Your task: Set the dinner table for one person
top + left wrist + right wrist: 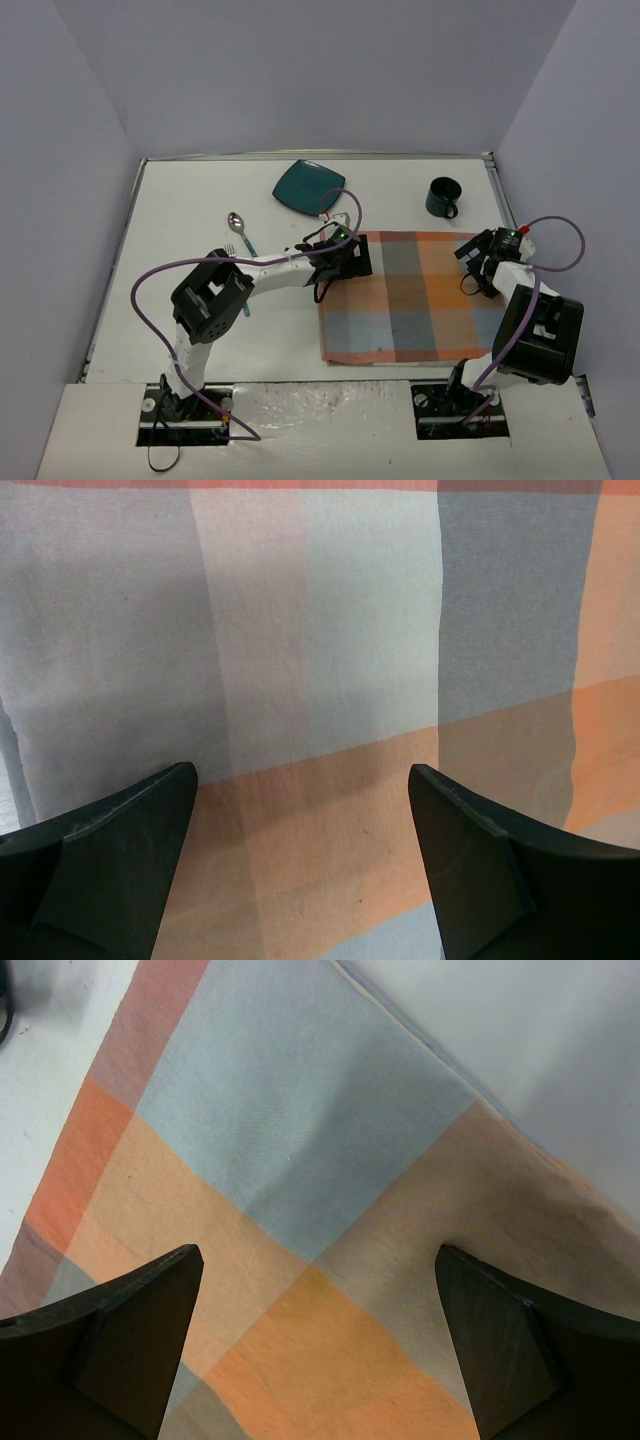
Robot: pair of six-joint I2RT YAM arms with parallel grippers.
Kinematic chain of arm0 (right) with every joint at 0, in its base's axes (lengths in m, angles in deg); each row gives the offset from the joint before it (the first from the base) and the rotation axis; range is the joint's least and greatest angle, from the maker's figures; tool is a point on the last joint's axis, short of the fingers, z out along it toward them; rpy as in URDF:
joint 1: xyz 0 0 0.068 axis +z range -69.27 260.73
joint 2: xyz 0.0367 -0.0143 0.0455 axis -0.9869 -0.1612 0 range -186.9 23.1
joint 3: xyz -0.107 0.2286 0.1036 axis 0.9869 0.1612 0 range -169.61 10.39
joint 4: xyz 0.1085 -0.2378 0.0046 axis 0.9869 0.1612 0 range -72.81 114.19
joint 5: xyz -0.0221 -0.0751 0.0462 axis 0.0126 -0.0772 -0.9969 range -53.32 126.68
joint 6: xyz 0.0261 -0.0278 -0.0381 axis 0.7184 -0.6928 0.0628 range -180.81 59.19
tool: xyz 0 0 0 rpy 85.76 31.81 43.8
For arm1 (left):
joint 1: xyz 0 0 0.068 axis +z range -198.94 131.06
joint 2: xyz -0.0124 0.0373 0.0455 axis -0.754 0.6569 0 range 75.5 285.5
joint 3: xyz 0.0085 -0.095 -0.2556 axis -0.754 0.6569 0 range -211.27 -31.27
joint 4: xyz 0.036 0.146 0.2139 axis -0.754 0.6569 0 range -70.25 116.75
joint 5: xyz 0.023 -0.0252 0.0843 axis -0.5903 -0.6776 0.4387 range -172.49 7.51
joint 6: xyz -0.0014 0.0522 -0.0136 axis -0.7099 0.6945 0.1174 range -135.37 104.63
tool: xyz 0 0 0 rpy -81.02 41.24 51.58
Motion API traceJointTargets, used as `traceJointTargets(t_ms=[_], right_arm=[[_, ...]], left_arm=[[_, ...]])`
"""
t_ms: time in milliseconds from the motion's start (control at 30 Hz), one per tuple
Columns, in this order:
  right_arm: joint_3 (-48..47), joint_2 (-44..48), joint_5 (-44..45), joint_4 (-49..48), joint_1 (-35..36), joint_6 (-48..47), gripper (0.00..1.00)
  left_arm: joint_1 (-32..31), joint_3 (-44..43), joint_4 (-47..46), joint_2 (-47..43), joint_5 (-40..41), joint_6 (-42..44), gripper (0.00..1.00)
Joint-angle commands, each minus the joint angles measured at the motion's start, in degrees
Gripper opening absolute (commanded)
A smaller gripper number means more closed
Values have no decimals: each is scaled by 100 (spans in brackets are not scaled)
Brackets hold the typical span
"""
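An orange-and-blue-grey plaid cloth (420, 295) lies flat on the white dinner table (180, 230), right of centre. My left gripper (345, 258) is open over the cloth's far left corner; its wrist view shows the plaid cloth (320, 660) between the spread fingers (120, 850), nothing held. My right gripper (478, 265) is open over the cloth's far right corner; its wrist view shows the cloth's corner (300, 1160) and bare table (540, 1040). A teal plate (309, 187) and a dark green mug (442, 198) lie at the back, a spoon (240, 230) beside a fork on the left.
Grey walls enclose the table on three sides. The table's raised rim (500, 190) runs close to the right arm. Purple cables loop off both arms.
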Motion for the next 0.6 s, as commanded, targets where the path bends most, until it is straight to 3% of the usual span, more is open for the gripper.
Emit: traceJointTargets(t_ms=[0,200,567], right_arm=[[-105,-274,112,-2,-47,-163,100],[-180,-42,30,61,-13,-253,100],[-1017,1569,-81,814,232,-441,100]], left_arm=[[17,134,357,144,-49,-284,84],[49,-2,423,-23,51,-66,87],[71,-1027,964,-953,324,1061,97]])
